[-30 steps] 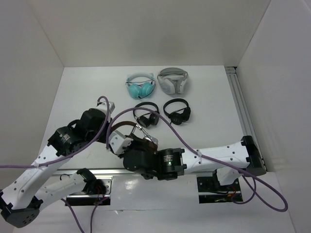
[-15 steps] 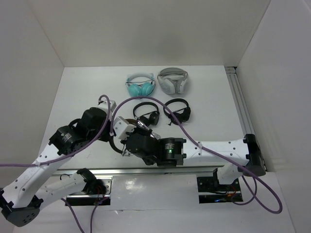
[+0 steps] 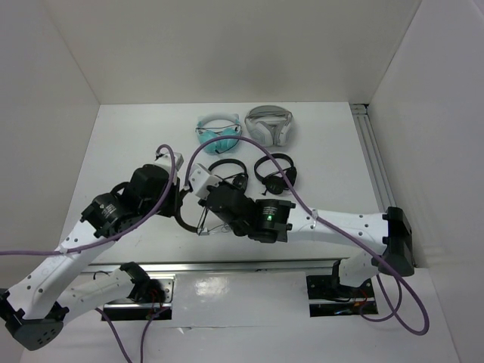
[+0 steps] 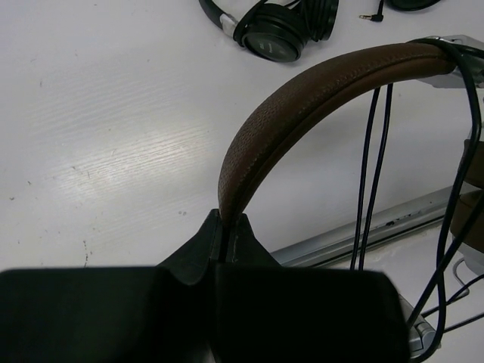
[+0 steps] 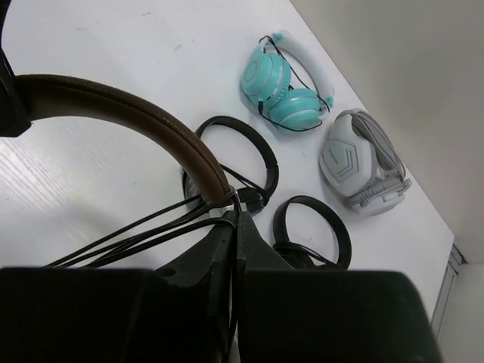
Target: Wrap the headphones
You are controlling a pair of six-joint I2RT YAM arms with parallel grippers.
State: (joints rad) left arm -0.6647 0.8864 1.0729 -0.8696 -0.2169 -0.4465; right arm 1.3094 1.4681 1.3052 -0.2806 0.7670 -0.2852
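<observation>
Left wrist: left pincer (image 4: 225, 229) clamps headphones (image 4: 302, 98) by headband; right pincer (image 5: 236, 217) together beside cable (image 5: 151, 229).

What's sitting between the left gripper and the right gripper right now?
The brown headband of the headphones arcs from the left gripper to the right gripper; the right wrist view shows it best.
</observation>
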